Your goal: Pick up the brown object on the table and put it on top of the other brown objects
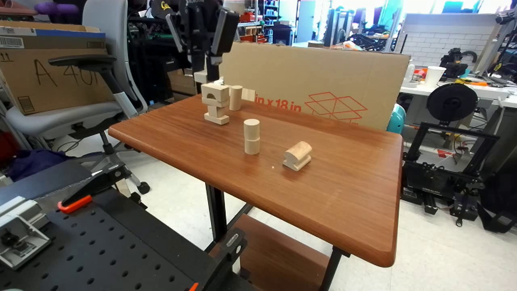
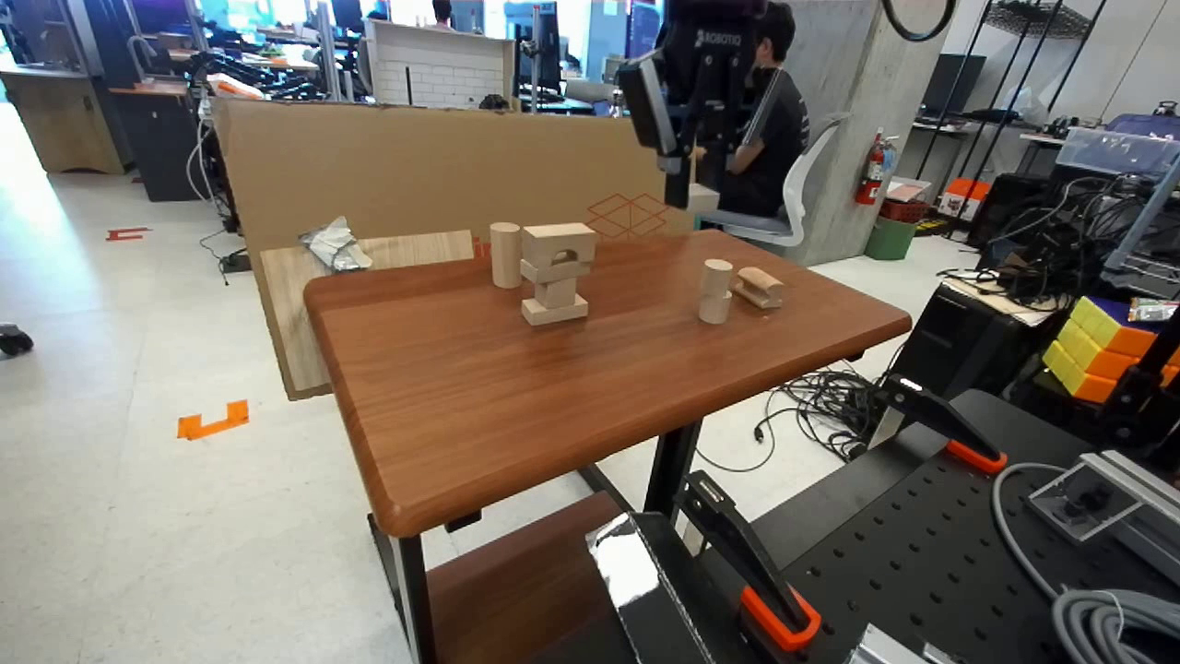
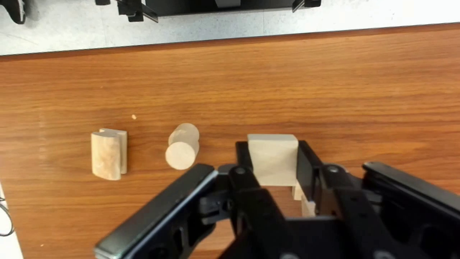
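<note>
The brown object, a small squarish pale tan wooden block [image 3: 273, 160], is held between the fingers of my gripper [image 3: 274, 153] in the wrist view. My gripper [image 1: 205, 68] is in the air above the table, and the block [image 1: 200, 77] shows at its fingertips. In an exterior view my gripper [image 2: 693, 177] and the block [image 2: 703, 197] are higher than the stack and to its right. The other brown objects, a stack of pale tan blocks with an arch piece on top [image 1: 215, 93], stand upright on the table; the stack also shows [image 2: 557, 271]. In the wrist view my right finger mostly hides it.
An upright cylinder [image 1: 236, 98] stands beside the stack. Two stacked cylinders [image 1: 252, 137] and a grooved, round-topped block [image 1: 298, 155] stand elsewhere on the wooden table [image 1: 343, 194]. A large cardboard sheet [image 1: 307, 76] rises behind the table edge.
</note>
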Robot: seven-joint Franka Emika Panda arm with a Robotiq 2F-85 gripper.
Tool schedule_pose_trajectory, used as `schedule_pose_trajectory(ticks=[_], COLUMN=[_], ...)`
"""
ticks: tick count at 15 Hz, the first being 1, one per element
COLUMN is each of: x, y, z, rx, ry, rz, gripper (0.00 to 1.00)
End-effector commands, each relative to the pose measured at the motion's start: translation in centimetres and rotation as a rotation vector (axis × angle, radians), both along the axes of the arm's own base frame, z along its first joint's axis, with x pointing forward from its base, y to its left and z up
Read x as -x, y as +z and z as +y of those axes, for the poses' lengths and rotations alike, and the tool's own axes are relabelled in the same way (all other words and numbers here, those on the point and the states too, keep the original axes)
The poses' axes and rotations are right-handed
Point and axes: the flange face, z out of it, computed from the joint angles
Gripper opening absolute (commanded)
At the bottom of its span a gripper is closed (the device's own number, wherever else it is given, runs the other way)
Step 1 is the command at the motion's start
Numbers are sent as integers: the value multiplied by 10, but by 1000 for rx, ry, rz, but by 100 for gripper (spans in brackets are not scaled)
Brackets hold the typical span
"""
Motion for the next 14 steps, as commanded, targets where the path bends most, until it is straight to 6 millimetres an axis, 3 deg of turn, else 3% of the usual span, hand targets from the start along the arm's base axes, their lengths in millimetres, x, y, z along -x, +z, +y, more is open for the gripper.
schedule_pose_trajectory(ticks=[1, 6, 14], x=[8, 6, 6], y=[18, 15, -1], z=[-31, -58, -68], rx=[-30, -54, -52], ry=[-11, -50, -80], rz=[-13, -7, 7], gripper=[9, 9, 9])
